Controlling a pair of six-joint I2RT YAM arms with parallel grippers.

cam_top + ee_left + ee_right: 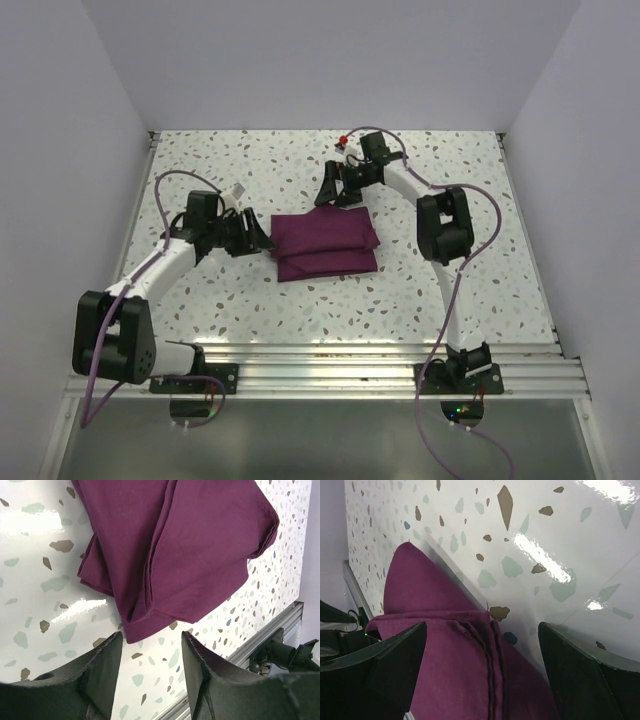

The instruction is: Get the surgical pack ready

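Broadly, the speckled table point(480, 200) carries only one thing, the surgical pack point(324, 245), which lies flat near its middle, between the two arms. The pack is a folded maroon bundle. Its long axis runs from left to right across the table, a little tilted, and the folded layers are shifted, so that a lower layer shows along the near edge. In the left wrist view its folds make a thick, rounded corner that points toward the fingers.

The right gripper point(335, 192) stands at the far edge of the pack with its jaws spread very wide. In its wrist view the cloth lies under the gap between the two fingers point(395, 665), but neither finger presses it, so nothing is grasped.

The left gripper point(258, 238) is at the left end of the pack, its jaws partly apart and released. The near corner of the cloth lies just ahead of its fingertips point(107, 650), apart from them.
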